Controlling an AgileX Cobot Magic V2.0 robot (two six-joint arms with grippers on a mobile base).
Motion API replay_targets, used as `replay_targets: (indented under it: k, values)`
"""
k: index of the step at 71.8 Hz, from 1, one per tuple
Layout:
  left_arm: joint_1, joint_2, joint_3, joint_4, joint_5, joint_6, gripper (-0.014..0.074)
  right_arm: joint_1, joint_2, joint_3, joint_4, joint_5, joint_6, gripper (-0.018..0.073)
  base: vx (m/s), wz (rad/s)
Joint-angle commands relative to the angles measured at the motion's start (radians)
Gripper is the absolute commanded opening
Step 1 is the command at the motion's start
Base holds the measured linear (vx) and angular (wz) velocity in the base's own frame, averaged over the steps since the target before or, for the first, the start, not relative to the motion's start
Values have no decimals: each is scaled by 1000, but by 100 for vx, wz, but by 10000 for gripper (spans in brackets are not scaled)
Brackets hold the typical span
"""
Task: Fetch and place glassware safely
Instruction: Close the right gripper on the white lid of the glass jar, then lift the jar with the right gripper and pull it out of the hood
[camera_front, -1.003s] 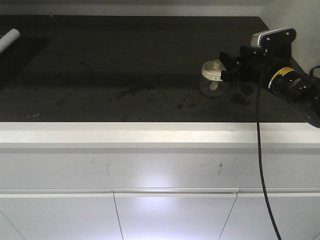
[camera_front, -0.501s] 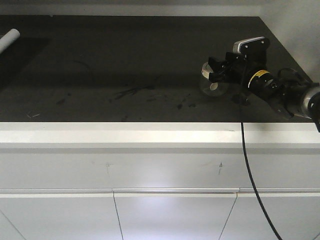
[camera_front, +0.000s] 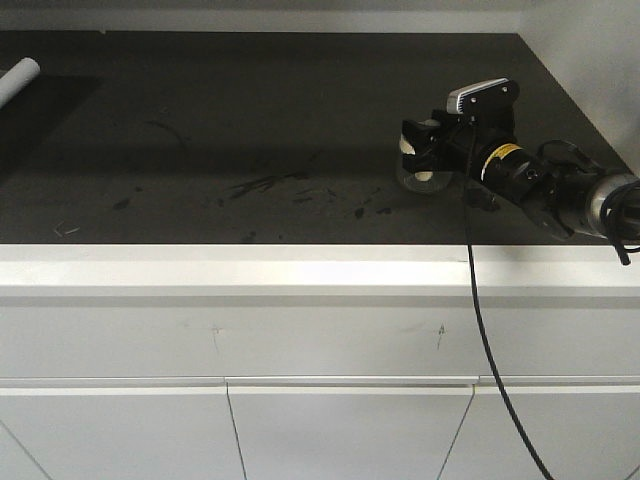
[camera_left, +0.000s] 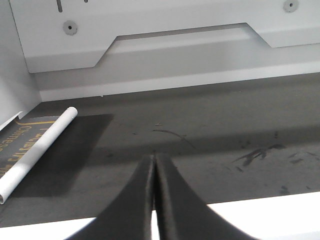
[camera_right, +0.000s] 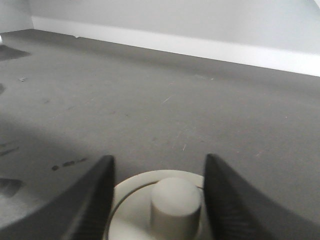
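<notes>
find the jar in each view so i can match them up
Front: jar at right on the counter, between the fingers of the right end effector.
Left wrist: not in it.
Right wrist: bottom centre, its lid between the two fingers.
Shared landmark: the dark scuffed counter, seen in all three views.

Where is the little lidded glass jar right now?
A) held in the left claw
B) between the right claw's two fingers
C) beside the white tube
B: in the right wrist view the right gripper has a finger on each side of the jar.
</notes>
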Motion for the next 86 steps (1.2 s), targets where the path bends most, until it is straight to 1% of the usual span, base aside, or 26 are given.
replay_targets:
  k: [1,11,22,28,40,58,75,82,86]
  values:
    - [-6,0,-27,-7,-70,-7,-7,1,-44,-21,7,-2,-4,222,0,0]
    - [-6,0,-27,-7,-70,-7,-7,1,-44,-21,7,-2,-4,-15,0,0]
    - [-6,0,-27,-7,-70,-7,-7,1,-48,-21,7,-3,1,-8,0,0]
    - [-6,0,-27,-7,-70,-7,-7,1,-64,-21,6,-3,23,-6,0,0]
    - [-6,0,-27,-7,-70,-7,-7,1,-146,24,4,-2,54,-3,0,0]
    - [-6,0,-27,-7,-70,-7,-7,1,-365,238,4,-3,52,-3,0,0]
    - [-6,0,-27,-7,-70,-7,-7,1,-642,458,3,-4,48,-3,0,0]
    - [-6,0,-27,-7,-70,-7,-7,26,-752,532,2,5,47,-3,0,0]
    - [-6,0,-27,-7,-70,-7,-7,59,-808,568,1,16,48,-3,0,0]
